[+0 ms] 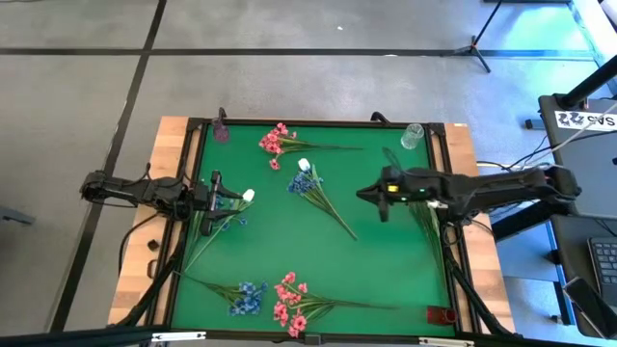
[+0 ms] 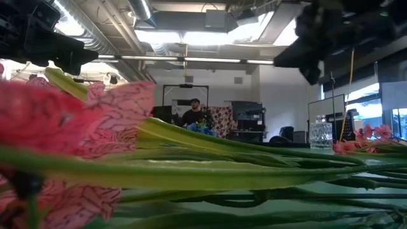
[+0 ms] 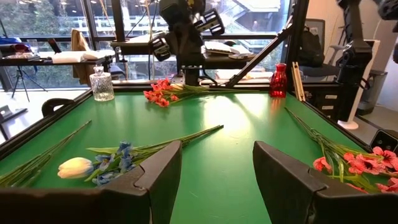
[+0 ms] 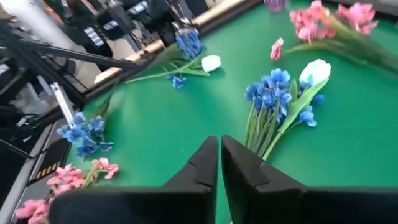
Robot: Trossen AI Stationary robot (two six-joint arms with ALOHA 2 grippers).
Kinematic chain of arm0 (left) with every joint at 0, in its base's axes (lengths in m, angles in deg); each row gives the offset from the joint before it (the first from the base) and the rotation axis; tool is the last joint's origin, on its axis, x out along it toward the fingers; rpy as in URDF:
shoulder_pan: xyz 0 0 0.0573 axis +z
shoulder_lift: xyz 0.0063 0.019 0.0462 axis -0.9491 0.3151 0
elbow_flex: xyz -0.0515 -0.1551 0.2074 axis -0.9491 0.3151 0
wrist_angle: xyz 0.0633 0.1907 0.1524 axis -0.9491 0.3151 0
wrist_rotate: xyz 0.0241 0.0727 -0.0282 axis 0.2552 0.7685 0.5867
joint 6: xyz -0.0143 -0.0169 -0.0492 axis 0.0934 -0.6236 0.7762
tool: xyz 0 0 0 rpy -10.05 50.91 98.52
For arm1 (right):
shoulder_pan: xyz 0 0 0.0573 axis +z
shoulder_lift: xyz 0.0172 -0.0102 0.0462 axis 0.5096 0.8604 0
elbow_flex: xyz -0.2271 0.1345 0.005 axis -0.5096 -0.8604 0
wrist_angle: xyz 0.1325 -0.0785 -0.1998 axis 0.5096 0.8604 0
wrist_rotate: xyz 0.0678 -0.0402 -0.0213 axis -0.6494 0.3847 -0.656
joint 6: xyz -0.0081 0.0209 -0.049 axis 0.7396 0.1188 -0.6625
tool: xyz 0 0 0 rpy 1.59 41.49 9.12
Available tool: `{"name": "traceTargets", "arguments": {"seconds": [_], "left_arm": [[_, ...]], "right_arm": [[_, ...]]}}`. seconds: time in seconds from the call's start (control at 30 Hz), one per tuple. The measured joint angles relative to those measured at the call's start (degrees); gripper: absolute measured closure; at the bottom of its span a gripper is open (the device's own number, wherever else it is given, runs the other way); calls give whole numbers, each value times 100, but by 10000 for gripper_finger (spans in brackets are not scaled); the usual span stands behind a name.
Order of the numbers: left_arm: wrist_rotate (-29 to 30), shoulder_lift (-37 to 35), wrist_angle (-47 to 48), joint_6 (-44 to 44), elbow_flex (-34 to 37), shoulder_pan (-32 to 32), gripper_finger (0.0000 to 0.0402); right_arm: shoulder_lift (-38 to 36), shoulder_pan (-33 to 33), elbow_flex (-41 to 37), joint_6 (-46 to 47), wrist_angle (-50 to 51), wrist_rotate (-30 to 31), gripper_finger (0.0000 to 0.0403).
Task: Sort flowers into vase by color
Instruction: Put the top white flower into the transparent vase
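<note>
Flower sprays lie flat on the green mat (image 1: 386, 260). A pink spray (image 1: 275, 142) is at the far side. A blue spray with a white bud (image 1: 307, 179) is mid-table. A white bud with blue blooms (image 1: 239, 199) lies by my left gripper (image 1: 218, 193). Blue (image 1: 247, 297) and pink (image 1: 289, 305) sprays lie near the front edge. My left gripper (image 3: 216, 171) is open and level at the left edge, touching nothing. My right gripper (image 1: 368, 196) hangs above the mat right of the middle blue spray (image 4: 273, 99). Its fingers (image 4: 219, 158) are almost together, with nothing between them.
A purple vase (image 1: 221, 128) stands at the far left corner, a clear glass vase (image 1: 413, 135) at the far right, and a red vase (image 1: 442, 314) at the near right. More green stems (image 1: 424, 217) lie under the right arm. A person shows in the room beyond (image 2: 194, 111).
</note>
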Motion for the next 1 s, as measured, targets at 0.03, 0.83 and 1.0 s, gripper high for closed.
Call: {"name": "traceTargets", "arguments": {"seconds": [0.03,0.83,1.0], "left_arm": [[0,1,0,0,0,0,208],[35,1,11,-2,1,0,208],[39,0,-2,0,2,0,208]], "right_arm": [[260,0,177,101,-2,0,353],[4144,-60,3284,282,948,1377,131],[4533,-67,3283,-531,1357,1505,134]]}}
